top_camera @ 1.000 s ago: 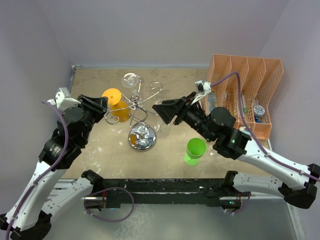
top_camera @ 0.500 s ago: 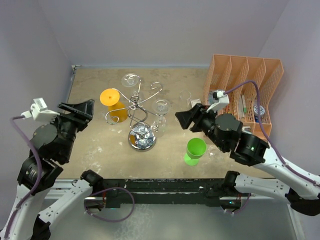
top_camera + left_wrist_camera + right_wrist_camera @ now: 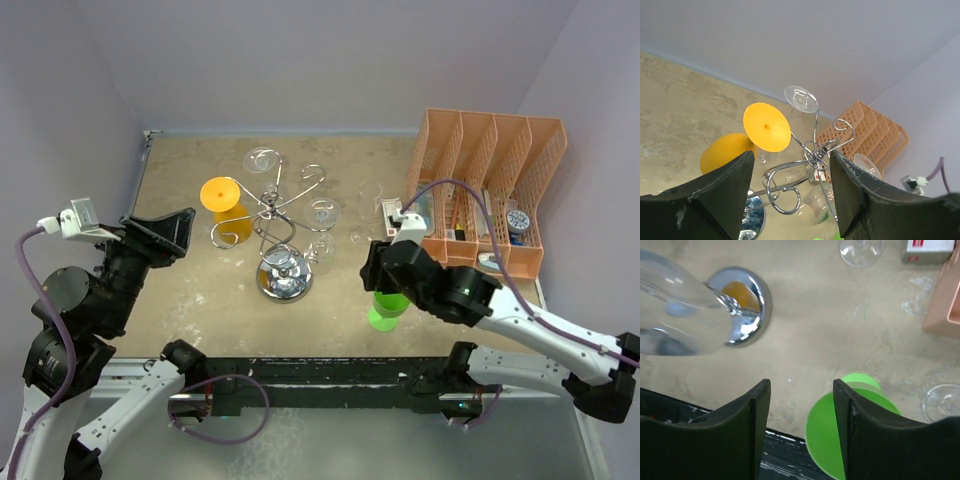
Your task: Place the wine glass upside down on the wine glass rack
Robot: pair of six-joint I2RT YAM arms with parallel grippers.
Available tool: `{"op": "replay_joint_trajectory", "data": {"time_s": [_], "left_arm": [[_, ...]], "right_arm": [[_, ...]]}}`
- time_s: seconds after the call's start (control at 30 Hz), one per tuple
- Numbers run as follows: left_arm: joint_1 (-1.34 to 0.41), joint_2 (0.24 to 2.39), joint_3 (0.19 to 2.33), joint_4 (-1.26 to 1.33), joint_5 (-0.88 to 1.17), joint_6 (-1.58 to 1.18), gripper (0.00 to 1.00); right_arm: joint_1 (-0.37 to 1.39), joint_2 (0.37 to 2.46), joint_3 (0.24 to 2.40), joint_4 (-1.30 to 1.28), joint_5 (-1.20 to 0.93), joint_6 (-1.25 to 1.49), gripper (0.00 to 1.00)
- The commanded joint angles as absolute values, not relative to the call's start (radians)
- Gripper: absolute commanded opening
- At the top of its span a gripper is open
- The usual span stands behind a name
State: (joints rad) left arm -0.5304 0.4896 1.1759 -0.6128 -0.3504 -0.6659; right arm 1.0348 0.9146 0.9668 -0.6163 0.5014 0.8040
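The chrome wine glass rack [image 3: 283, 232] stands mid-table on its round mirrored base [image 3: 745, 305]. From its arms an orange wine glass [image 3: 225, 203] and a clear wine glass [image 3: 322, 226] hang upside down. A second clear glass [image 3: 262, 158] sits at the rack's far arm. A green wine glass [image 3: 388, 302] stands on the table. My right gripper [image 3: 374, 272] points down just above it, open and empty, with the green glass [image 3: 824, 435] partly between its fingers. My left gripper [image 3: 168, 232] is open and empty, left of the rack [image 3: 810, 156] and clear of the orange glass [image 3: 766, 126].
An orange mesh file organiser [image 3: 485, 190] fills the back right. At its left side is a small white box [image 3: 932, 250], with a loose clear glass [image 3: 861, 250] on the table next to the box. Another clear glass foot [image 3: 940, 402] lies right of the green glass.
The right gripper let go of the clear glass, which now hangs on the rack, and swung back and down over the green glass. The left gripper opened and drew back to the left.
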Motion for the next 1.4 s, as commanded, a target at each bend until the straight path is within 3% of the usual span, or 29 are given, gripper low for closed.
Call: {"op": "replay_joint_trajectory", "data": {"time_s": [0.0, 0.5, 0.63, 0.8, 1.37], "left_arm": [[-0.528, 0.485, 1.175, -0.529, -0.298, -0.581, 0.6], [-0.528, 0.475, 1.152, -0.444, -0.344, -0.525, 0.6], [-0.528, 0.476, 1.165, -0.442, -0.325, -0.52, 0.6], [-0.528, 0.479, 1.181, -0.443, -0.301, -0.521, 0.6], [-0.528, 0.553, 1.225, -0.435, -0.382, -0.569, 0.66]], "right_arm": [[1.034, 0.961, 0.928, -0.678, 0.483, 0.858, 0.54], [1.034, 1.012, 0.897, -0.657, 0.48, 0.887, 0.37], [1.034, 1.008, 0.933, -0.657, 0.492, 0.895, 0.24], [1.034, 0.989, 0.922, -0.655, 0.52, 0.927, 0.0], [1.034, 0.763, 1.012, -0.6, 0.759, 0.962, 0.0]]}}
